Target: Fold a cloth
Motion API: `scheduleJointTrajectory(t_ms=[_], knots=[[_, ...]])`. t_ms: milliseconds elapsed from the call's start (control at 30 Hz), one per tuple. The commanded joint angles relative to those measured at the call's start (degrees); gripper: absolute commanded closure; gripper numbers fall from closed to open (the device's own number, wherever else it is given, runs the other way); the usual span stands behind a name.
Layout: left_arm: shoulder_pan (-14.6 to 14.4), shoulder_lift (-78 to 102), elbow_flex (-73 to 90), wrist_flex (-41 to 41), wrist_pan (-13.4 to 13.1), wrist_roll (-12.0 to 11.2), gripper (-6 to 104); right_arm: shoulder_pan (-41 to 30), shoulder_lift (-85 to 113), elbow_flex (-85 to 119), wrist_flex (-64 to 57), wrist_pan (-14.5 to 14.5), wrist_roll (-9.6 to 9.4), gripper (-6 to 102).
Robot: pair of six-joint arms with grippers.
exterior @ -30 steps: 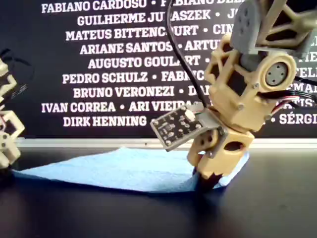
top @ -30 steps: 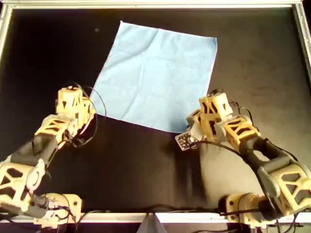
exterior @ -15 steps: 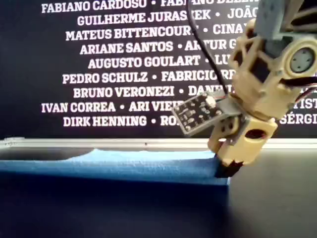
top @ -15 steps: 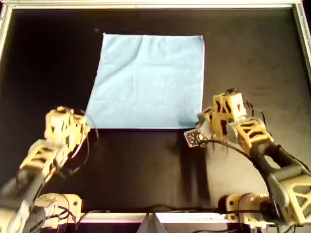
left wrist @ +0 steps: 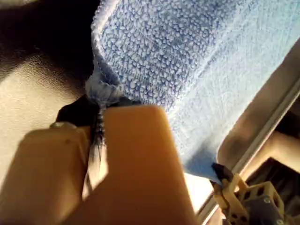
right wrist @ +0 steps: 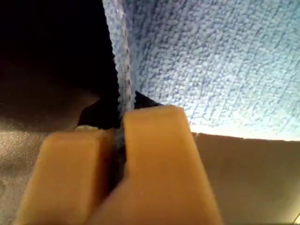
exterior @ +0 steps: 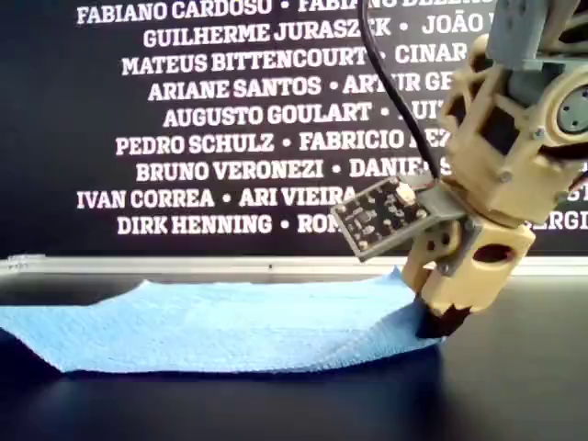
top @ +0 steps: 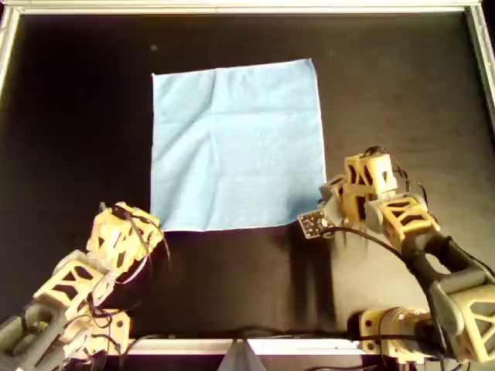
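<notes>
Blue and soft, the cloth (top: 236, 147) lies spread out in the middle of the black table (top: 77, 116), almost a square with a few light creases. In the overhead view one tan arm (top: 116, 243) sits by the cloth's lower left corner and another tan arm (top: 371, 197) sits by its lower right corner. I cannot tell from the wrist views which of them is first and which is second. My first gripper (left wrist: 96, 112) has its jaws pressed tight on a bunched corner of the cloth (left wrist: 197, 56). My second gripper (right wrist: 122, 115) has its jaws squeezed together too, with the thin edge of the cloth (right wrist: 211, 61) caught between them. In the exterior view the cloth (exterior: 220, 322) lies low on the table and rises a little at the exterior view's right, where a gripper (exterior: 441, 322) pinches its corner. A small dark circuit board (exterior: 381, 216) sticks out from that arm. Behind it is a dark wall (exterior: 230, 119) with white names on it.
</notes>
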Motion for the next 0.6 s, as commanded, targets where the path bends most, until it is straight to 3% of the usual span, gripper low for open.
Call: scheduleJointTrajectory(t_ms=[0,167,267,567], knots=[[-0.7,1.0,-3.7,-0.3,-0.4,0.3,99,-0.3,4.3,-2.3,-0.3,-0.4,-0.35,97],[6.7,1.8,-4.7,-1.1,-0.4,-0.5,99,-0.3,4.3,-3.6,-0.4,-0.4,-0.35,97],[10.6,1.0,-6.6,-1.1,-0.4,0.2,99,-0.3,4.2,-6.1,-0.4,-0.4,-0.35,97],[11.1,-3.3,-17.3,-1.3,-0.3,0.3,99,-0.3,-0.2,-17.9,-0.6,-0.4,-0.35,97]])
